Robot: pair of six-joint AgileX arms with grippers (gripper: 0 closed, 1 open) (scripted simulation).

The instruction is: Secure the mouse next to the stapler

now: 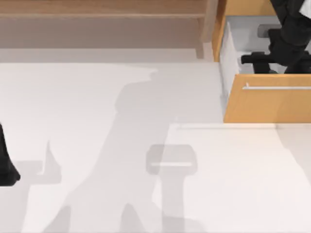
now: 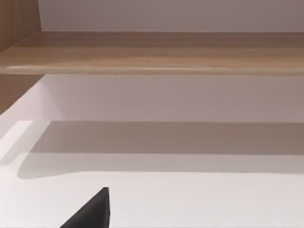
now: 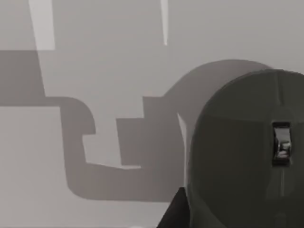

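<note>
Reaching into open orange drawer (image 1: 265, 104) at table's far right, right gripper (image 1: 255, 59) hangs over pale drawer floor; cannot tell whether its claw is apart or together. Mouse (image 3: 247, 152) lies on pale drawer floor directly beneath that claw, scroll wheel visible. White table (image 1: 97, 145) spreads left of claw, crossed by arm shadows. Wooden shelf (image 1: 102, 9) runs along back. Left gripper (image 1: 6, 170) parked at left edge.

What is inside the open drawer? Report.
The right end effector, with the mouse close by, and a grey object; the arm covers the rest. Left end effector parked left.
</note>
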